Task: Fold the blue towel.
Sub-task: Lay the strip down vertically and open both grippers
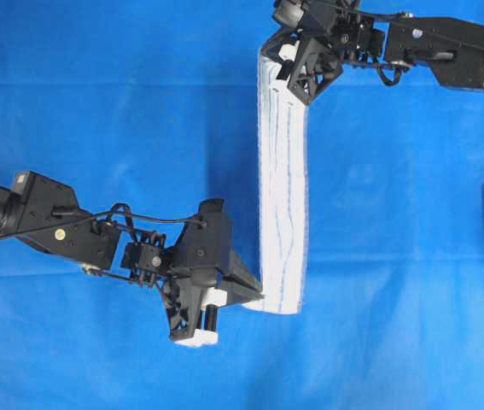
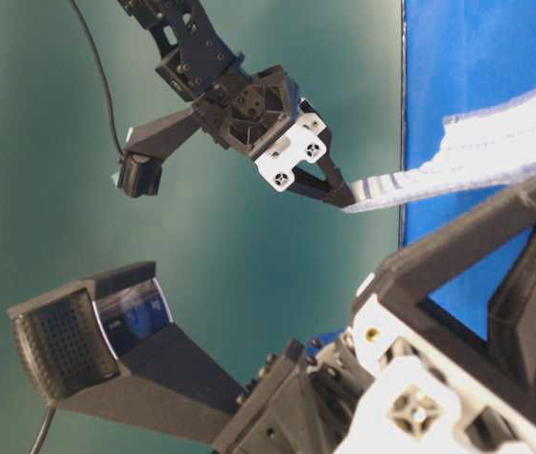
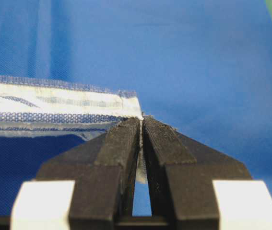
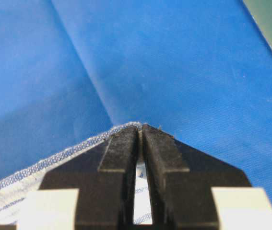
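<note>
overhead: whole blue towel (image 1: 282, 184) strip spans both pincers | wrist views: left pincer (image 3: 141, 125), right pincer (image 4: 140, 130) each pinched tight on a corner

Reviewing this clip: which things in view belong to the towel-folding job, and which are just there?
In the job:
blue towel, a long narrow strip
left gripper, fingers pinching its near end
right gripper, pinching its far end

Just there:
blue table covering

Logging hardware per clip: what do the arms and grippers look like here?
Both arms are matte black with visible screws and loose black cables. The left gripper and right gripper have black latticed frames, white blocks at the finger bases and black wedge-shaped fingers. The left arm has a small yellow mark.
</note>
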